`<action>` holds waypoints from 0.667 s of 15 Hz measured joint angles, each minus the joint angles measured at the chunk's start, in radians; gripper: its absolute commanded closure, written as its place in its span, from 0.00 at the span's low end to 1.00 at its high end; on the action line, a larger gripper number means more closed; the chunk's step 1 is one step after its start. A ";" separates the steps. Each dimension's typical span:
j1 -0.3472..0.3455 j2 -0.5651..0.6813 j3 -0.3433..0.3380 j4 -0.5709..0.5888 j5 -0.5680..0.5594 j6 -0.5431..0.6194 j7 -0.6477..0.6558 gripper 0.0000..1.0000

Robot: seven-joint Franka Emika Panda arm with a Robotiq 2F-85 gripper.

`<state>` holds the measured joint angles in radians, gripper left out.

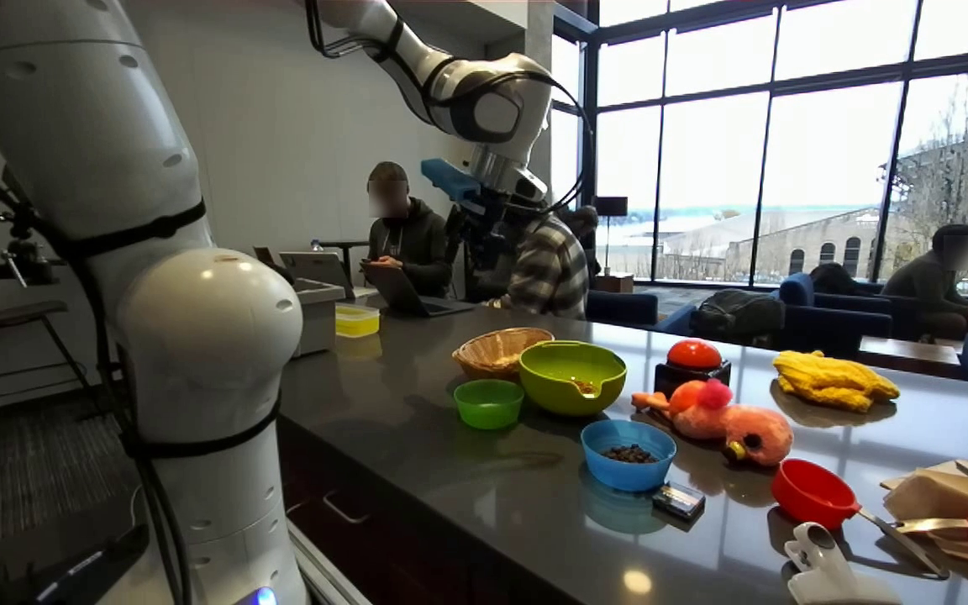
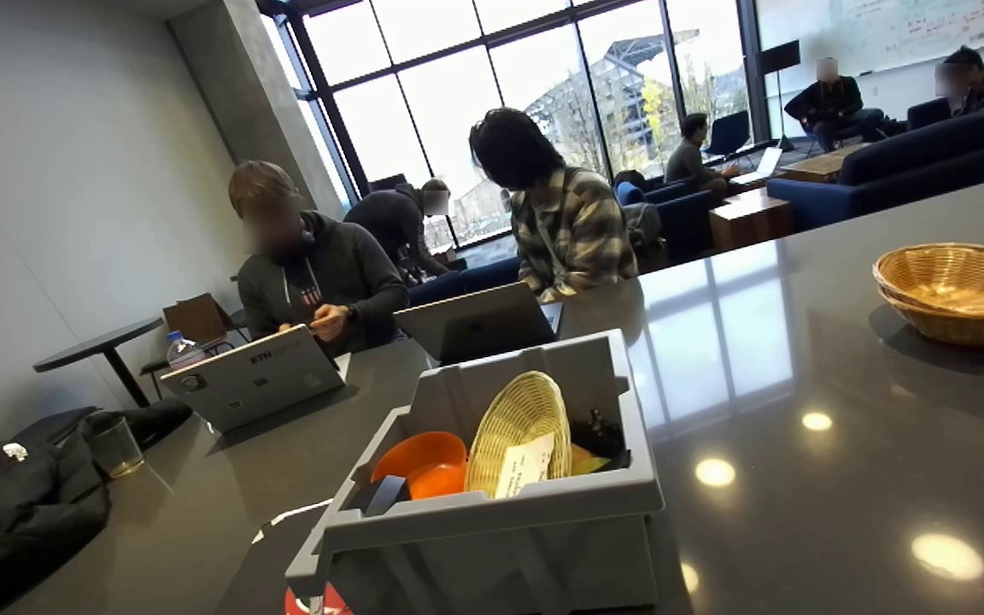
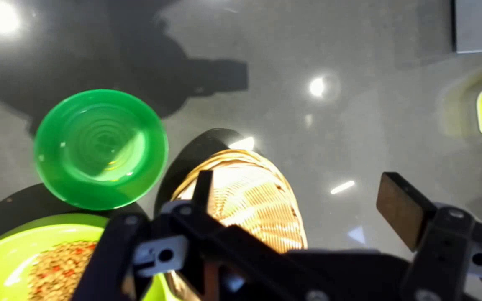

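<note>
One lime bowl [image 1: 549, 390] crowds the basket [image 1: 481, 356], perhaps touching.

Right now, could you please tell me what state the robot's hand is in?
Hand: open, holding nothing; its jaws stand wide apart, and the basket shows partly between them in the wrist view.

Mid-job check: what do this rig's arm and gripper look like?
The arm is glossy white with rounded joints, bound with black straps, with black cables running along it. A blue light shows low on it, and a blue block sits near the gripper. The gripper is mostly black, with grey brackets and brown pads. I can make out no lettering.
</note>
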<state>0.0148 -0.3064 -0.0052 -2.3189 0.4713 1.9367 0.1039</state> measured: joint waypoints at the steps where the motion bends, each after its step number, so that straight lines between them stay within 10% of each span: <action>1: 0.014 0.016 0.024 0.000 0.042 0.044 0.046 0.00; 10: 0.108 0.054 0.202 -0.039 0.119 0.264 0.445 0.00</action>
<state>0.1225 -0.2526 0.1971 -2.3574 0.5905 2.2002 0.5491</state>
